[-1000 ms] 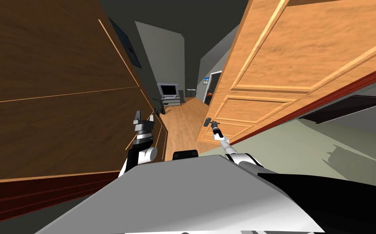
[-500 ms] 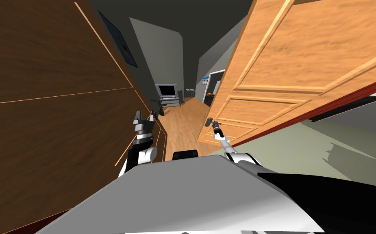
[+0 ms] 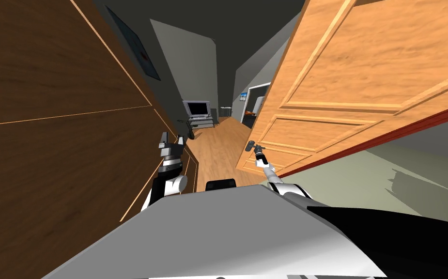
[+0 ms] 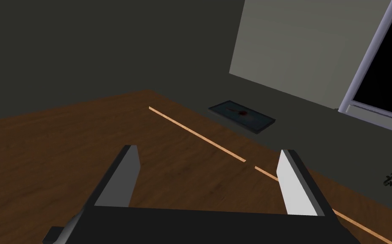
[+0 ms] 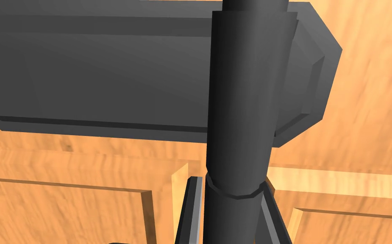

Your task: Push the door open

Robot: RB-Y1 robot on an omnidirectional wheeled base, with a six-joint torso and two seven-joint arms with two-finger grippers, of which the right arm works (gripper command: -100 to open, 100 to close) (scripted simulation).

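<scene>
Passage floor: runs ahead, between the panelled wall on the left and the door on the right.
Door handle: by the door's far edge, between the right gripper's fingers.
Left gripper: just beside the panelled wall.
Television: at the far end, on a stand.
Framed picture: on the left wall, beyond the panelling.

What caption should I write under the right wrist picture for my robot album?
The right gripper squeezes the dark handle of the light wooden door.
</scene>
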